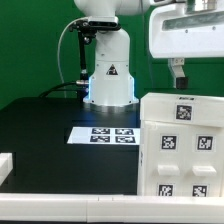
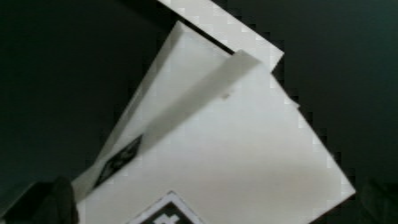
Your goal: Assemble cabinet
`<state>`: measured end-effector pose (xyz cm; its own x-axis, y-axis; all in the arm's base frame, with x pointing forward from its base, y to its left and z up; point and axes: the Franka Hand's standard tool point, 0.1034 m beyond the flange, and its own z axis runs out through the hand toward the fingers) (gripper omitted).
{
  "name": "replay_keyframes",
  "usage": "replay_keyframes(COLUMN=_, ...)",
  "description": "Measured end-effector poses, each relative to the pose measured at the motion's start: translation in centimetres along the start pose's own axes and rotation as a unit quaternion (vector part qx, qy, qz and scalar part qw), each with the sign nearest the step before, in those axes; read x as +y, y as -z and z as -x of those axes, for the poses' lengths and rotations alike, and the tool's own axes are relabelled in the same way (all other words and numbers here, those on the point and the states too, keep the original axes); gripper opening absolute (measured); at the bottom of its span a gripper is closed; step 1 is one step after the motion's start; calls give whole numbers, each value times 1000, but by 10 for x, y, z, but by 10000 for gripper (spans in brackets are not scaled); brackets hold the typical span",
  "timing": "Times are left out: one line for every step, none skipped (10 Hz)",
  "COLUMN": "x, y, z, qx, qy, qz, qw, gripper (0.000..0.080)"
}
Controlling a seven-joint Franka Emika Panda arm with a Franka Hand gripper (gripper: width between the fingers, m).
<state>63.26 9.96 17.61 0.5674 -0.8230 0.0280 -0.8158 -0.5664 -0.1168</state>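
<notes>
Cabinet [image 1: 183, 145]: large white tagged body, standing on the black worktop [image 1: 45, 130] at the exterior view's right, just beside the marker board [image 1: 103, 134]. Claw [image 1: 179, 74]: raised above the cabinet, apart from it; its fingers are parted. Wrist view: white cabinet panels [image 2: 222, 140] seen close, tags partly visible.

one cabinet [image 1: 183, 145] bearing five visible tags, one marker board [image 1: 105, 134] with four tags.
</notes>
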Motion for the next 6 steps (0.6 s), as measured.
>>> replay_keyframes(x=0, y=0, z=0, qx=1, qy=56, qz=1, qw=998, gripper=797)
replay_keyframes(x=-2, y=1, z=-4, qx=2, qy=161, qz=-1, qw=987, gripper=797)
replay_keyframes(x=-2, y=2, z=-8, qx=2, qy=263, qz=-4, qw=965, gripper=797)
replay_keyframes(x=-1, y=1, z=-11, qx=-3, qy=335, qz=-6, qw=942, gripper=797)
replay_keyframes(x=-3, y=1, z=-7, qx=-2, qy=355, qz=-3, qw=935, gripper=797)
replay_keyframes(x=-3, y=1, z=-7, qx=-1, qy=396, qz=-2, qw=918, gripper=797)
